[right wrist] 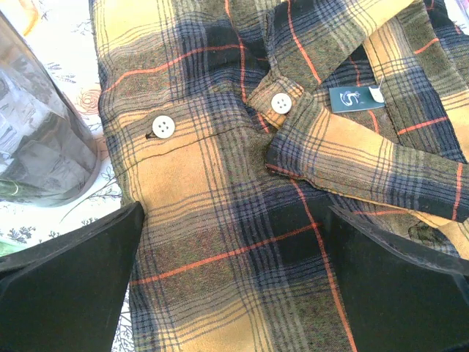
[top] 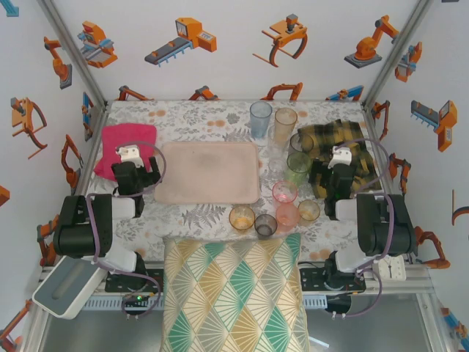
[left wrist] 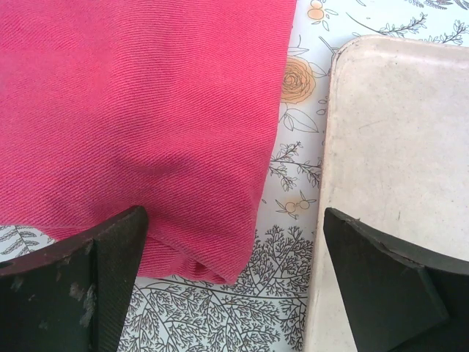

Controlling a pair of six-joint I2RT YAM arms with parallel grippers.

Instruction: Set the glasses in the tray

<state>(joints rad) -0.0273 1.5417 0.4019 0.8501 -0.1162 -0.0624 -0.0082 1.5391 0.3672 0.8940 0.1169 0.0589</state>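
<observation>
The pale pink-beige tray (top: pixel 209 172) lies mid-table with nothing on it; in the left wrist view its left rim (left wrist: pixel 344 147) shows on the right. Several glasses stand to its right and front: a tall blue one (top: pixel 260 119), a tall amber one (top: pixel 285 125), a green one (top: pixel 297 167), a pink one (top: pixel 284 192), and short amber (top: pixel 242 218) and grey (top: pixel 265 225) ones. My left gripper (top: pixel 133 158) (left wrist: pixel 234 220) hangs open over the gap between cloth and tray. My right gripper (top: pixel 338 165) (right wrist: pixel 234 213) is open above a plaid shirt, with a grey glass (right wrist: pixel 37 147) to its left.
A bright pink folded cloth (top: pixel 126 145) (left wrist: pixel 132 95) lies left of the tray. A yellow-and-dark plaid shirt (top: pixel 330 139) (right wrist: pixel 242 147) is bunched at the back right. A patterned cushion (top: pixel 234 293) lies over the near table edge between the arm bases. Walls close in three sides.
</observation>
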